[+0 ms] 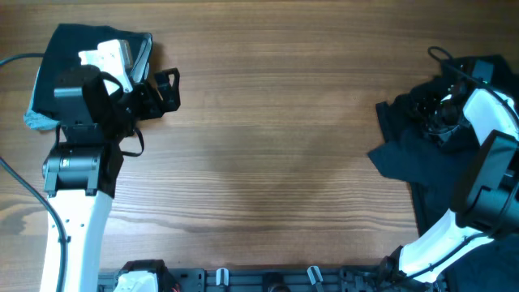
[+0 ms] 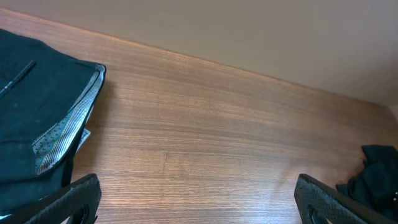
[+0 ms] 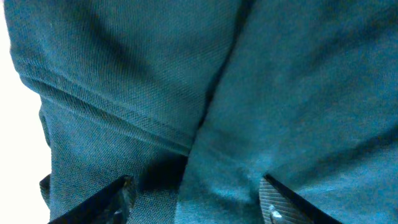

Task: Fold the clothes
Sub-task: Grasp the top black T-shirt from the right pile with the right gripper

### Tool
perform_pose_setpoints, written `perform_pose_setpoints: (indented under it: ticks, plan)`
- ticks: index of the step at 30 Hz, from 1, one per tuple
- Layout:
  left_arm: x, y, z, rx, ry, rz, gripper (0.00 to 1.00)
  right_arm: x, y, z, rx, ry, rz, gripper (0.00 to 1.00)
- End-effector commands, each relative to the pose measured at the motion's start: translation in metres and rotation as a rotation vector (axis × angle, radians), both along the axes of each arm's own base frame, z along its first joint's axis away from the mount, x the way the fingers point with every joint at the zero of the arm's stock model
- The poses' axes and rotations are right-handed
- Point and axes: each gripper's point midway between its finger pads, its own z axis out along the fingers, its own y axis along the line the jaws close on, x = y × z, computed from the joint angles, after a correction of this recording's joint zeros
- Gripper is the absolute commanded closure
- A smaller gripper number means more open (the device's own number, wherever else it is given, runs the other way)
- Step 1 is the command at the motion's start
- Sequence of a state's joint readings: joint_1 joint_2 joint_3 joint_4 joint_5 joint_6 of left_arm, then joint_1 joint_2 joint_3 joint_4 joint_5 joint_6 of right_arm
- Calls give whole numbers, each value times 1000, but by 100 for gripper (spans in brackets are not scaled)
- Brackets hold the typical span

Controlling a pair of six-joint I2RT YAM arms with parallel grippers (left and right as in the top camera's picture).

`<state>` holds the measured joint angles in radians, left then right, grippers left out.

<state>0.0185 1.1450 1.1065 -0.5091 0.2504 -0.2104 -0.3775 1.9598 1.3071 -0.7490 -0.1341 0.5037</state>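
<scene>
A folded stack of dark clothes [image 1: 69, 45] lies at the table's far left, with a pale grey-blue garment [image 1: 35, 118] showing at its edge. In the left wrist view the stack [image 2: 31, 112] shows a grey patterned layer [image 2: 65, 127]. My left gripper [image 1: 166, 89] is open and empty just right of the stack, above bare wood [image 2: 199, 205]. A loose pile of dark T-shirts [image 1: 405, 154] lies at the right. My right gripper [image 1: 435, 109] is down in that pile, its fingers [image 3: 199, 199] open with a fold of dark cloth [image 3: 249, 93] between them.
The wooden table [image 1: 268, 138] stretches between the stack and the pile. The right pile also shows at the right edge of the left wrist view [image 2: 373, 177]. A black rail with clips [image 1: 268, 280] runs along the front edge. Cables trail at the left [image 1: 16, 186].
</scene>
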Motion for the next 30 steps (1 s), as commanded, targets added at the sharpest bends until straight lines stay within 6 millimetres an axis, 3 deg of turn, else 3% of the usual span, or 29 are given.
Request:
perform_pose_setpoints:
  ticks: [1,3,5,8,13,15,19,21,22,27,28,30]
  plan:
    - [4,-5,4,12,-12,-30,0,-9,-2,-5,-33,52,4,37]
    - [5,-5,3,12,-9,-30,0,-18,-7,-7,-63,95,-2,42]
    - [5,-5,3,12,-9,-30,0,-28,-11,-8,-90,141,-7,61]
    - [5,-5,3,12,-9,-30,0,-34,-11,-8,-89,168,-18,77]
    - [5,-5,4,12,-10,-31,0,-30,-14,7,-107,125,-8,88]
    - [5,-5,5,12,-15,-31,0,-22,-20,27,-132,68,-3,96]
    - [8,-5,9,12,-36,-30,0,-7,-32,80,-195,-82,-22,84]
    - [8,-5,9,13,-36,-30,0,-7,-32,96,-211,-121,-25,86]
    - [8,-5,9,12,-36,-30,0,-8,-32,97,-210,-120,-26,96]
    - [8,-5,9,13,-36,-30,0,-11,-30,94,-203,-103,-23,96]
    - [8,-5,9,13,-36,-30,0,-13,-29,91,-199,-98,-23,90]
    - [8,-5,9,12,-36,-30,0,-17,-23,78,-171,-78,-14,53]
